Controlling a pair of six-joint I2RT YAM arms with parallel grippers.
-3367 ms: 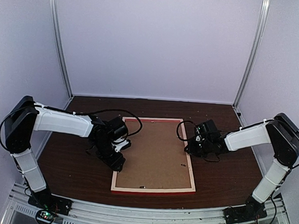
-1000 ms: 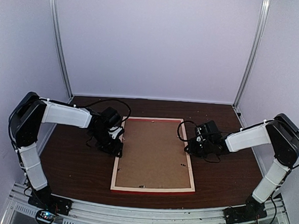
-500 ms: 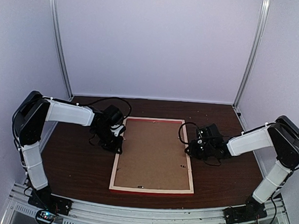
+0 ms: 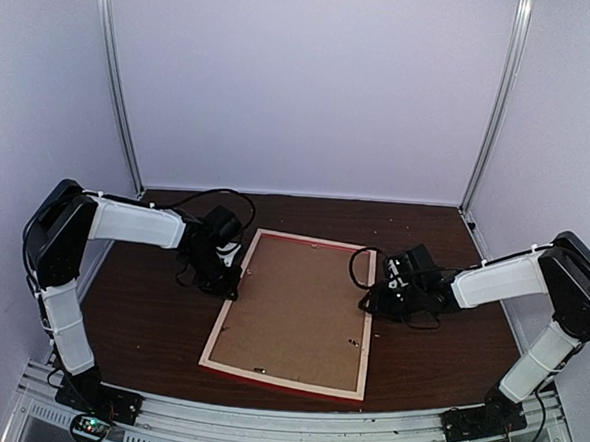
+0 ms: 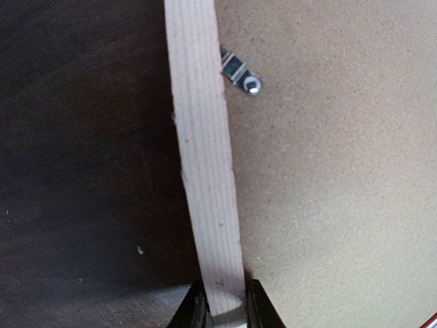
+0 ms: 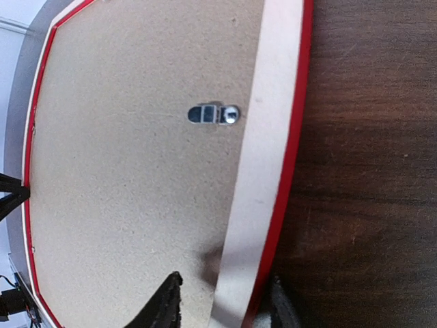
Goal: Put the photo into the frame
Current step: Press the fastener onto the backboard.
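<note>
Only frame back shows: left end effector grips it, right end effector spread.

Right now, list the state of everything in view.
frame, lying back-up on the table, askew.
backing board, seated in the frame.
left gripper, shut on frame's left strip.
right gripper, open, astride frame's right strip.
photo, not visible.

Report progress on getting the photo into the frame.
Done: the frame lies back-up on the table with the brown backing board seated inside. In hand: the left end effector is shut on the left rail; the right end effector straddles the right rail, open. Left: the photo shows in no view, so whether it sits under the board cannot be told; inserting it may remain.
</note>
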